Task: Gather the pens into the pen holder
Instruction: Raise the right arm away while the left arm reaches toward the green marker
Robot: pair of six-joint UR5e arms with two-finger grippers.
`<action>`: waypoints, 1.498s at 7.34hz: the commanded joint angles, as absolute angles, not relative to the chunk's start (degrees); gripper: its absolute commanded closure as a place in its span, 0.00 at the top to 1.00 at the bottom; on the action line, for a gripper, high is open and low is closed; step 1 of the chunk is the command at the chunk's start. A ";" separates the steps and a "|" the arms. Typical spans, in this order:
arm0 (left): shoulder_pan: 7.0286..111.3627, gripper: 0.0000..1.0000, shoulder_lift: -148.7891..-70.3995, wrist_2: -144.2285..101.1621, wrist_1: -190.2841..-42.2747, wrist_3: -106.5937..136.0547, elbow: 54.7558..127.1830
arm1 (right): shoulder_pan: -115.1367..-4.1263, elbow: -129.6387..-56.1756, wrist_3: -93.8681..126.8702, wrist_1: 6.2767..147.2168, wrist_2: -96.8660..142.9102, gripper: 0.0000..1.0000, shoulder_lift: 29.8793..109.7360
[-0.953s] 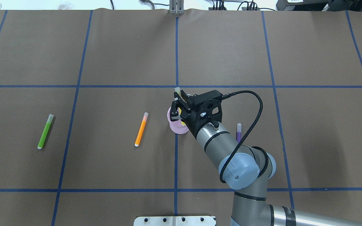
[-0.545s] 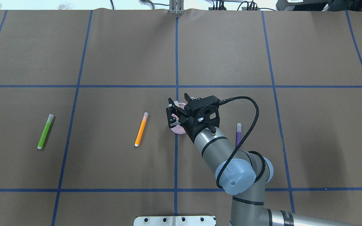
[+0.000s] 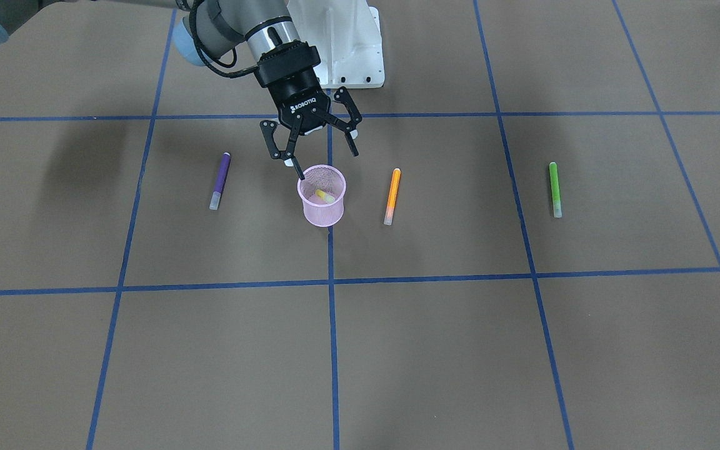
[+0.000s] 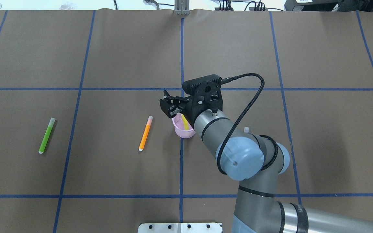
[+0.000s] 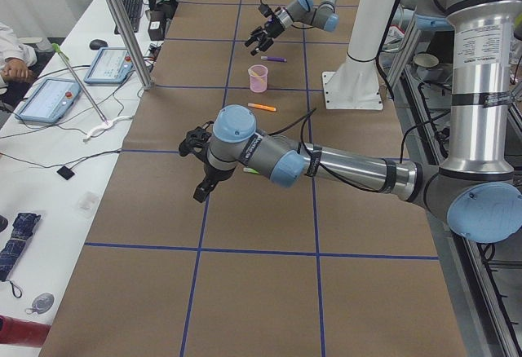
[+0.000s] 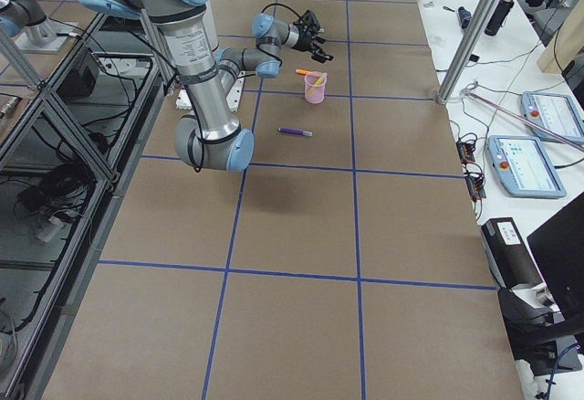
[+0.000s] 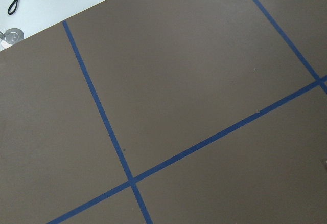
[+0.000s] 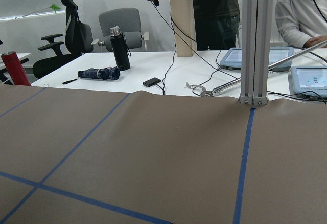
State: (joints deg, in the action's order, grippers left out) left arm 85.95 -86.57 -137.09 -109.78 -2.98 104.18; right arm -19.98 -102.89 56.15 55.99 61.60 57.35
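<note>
The pink mesh pen holder [image 3: 322, 211] stands upright near the table's middle, also in the overhead view [image 4: 179, 130]. The yellow pen [image 3: 324, 196] leans inside it [image 4: 185, 122]. My right gripper [image 3: 325, 160] hangs open and empty just above the cup's robot-side rim [image 4: 169, 108]. The orange pen [image 3: 392, 195] lies beside the cup. The green pen [image 3: 554, 187] lies farther off on that side. The purple pen [image 3: 220, 180] lies on the cup's other side, mostly hidden under my arm from overhead. My left gripper [image 5: 200, 187] shows only in the exterior left view; it is open.
Brown paper with blue tape lines [image 4: 182, 58] covers the table. The white robot base plate [image 3: 341, 44] sits behind the cup. My left arm [image 5: 326, 161] stretches high over the table's left end. Tablets and cables lie on the side desk [image 6: 529, 144].
My right gripper held the yellow pen over the cup, lowered it in, then opened and lifted away. The yellow pen now rests in the pen holder.
</note>
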 commanded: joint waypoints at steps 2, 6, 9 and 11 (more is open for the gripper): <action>78.43 1.00 -86.49 -138.52 -116.33 12.67 104.06 | -30.90 -104.06 61.25 70.60 80.26 0.98 57.74; 64.38 1.00 -86.31 -126.18 -123.10 31.83 103.97 | -55.22 -104.24 53.15 83.21 117.53 0.99 59.57; 49.43 1.00 -87.18 -114.89 -126.39 45.61 103.45 | -68.43 -105.56 31.63 83.94 129.26 1.00 69.23; 48.08 0.99 -88.76 -114.52 -126.56 45.70 101.09 | -71.27 -105.47 27.00 83.94 131.04 1.00 71.62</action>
State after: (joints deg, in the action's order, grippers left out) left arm 49.51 -87.70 -115.19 -126.38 45.15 102.49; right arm -69.28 -105.50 30.44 83.90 129.76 70.00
